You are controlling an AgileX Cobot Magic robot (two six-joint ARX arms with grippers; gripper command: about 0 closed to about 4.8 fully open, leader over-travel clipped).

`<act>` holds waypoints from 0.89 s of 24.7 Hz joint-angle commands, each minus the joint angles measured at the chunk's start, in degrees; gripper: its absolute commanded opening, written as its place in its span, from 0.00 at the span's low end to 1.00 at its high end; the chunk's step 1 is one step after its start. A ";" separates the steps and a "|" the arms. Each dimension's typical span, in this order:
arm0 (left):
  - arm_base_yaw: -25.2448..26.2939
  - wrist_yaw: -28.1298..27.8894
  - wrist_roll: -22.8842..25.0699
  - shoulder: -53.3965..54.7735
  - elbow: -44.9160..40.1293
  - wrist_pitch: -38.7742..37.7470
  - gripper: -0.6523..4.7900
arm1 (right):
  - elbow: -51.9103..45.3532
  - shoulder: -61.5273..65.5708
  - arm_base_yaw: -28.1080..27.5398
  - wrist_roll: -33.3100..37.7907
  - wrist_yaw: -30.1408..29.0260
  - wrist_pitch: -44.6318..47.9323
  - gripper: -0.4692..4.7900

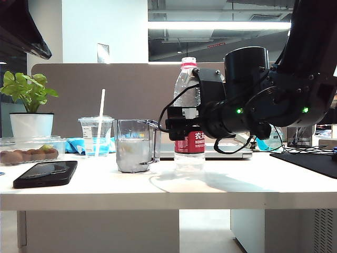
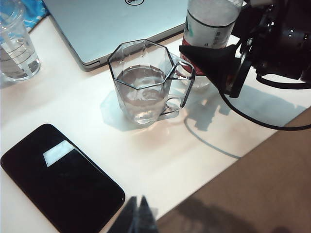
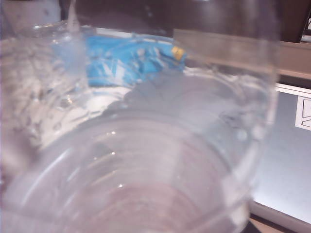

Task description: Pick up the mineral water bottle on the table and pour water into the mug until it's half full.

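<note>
The mineral water bottle (image 1: 188, 113) stands upright on the white desk (image 1: 158, 187), right of centre in the exterior view, just beside the handle side of the mug (image 1: 135, 145). The mug is about half full of water. The right end effector (image 1: 179, 125) reaches in level from the right of that view and sits at the bottle's middle, just above the red label. Its black fingers (image 2: 214, 60) flank the bottle; whether they press on it or stand clear cannot be told. In the right wrist view the clear bottle (image 3: 141, 160) fills the frame, very close to the camera. The left end effector (image 2: 138, 218) shows only as dark finger tips at the lower edge of its wrist view, near the desk's front edge beside a black phone (image 2: 58, 177), well apart from the mug (image 2: 143, 82); it is shut and empty. A closed laptop (image 2: 116, 24) lies behind the mug.
</note>
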 commanded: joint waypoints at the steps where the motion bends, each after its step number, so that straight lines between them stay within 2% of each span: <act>1: 0.04 0.37 0.00 -0.13 0.28 0.35 0.11 | 0.15 -0.20 0.11 0.17 -0.07 0.59 1.00; 9: 0.04 -0.76 0.02 -4.17 0.28 1.22 0.11 | -2.19 -2.62 0.11 -1.53 0.09 0.22 1.00; 15: 0.07 -6.99 -1.29 -12.09 0.28 0.31 0.11 | -8.48 -8.41 0.13 -1.66 1.70 0.15 1.00; 17: 0.07 -10.40 -2.73 -16.55 0.28 -1.81 0.11 | -11.87 -11.82 0.13 -1.77 2.64 0.07 1.00; 22: 0.07 -16.11 -2.71 -26.27 0.28 -5.46 0.11 | -19.63 -21.73 0.24 -1.70 2.62 -0.22 1.00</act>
